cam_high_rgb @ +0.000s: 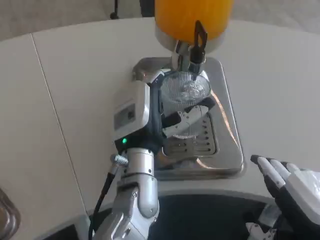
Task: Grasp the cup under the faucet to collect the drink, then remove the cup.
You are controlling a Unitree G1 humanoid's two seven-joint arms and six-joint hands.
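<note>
One cup held under the tap

One clear ribbed cup [185, 92] sits over the steel drip tray [227, 150], right beneath the faucet [192, 52] of the orange drink dispenser [192, 17]. The left hand [175, 117] has its fingers wrapped around the cup. The right hand [292, 185] waits low over the white surface [75, 75], fingers apart, empty. The collecting step looks under way; next, the black tap lever [200, 34] needs working, then a level lift away.
</note>
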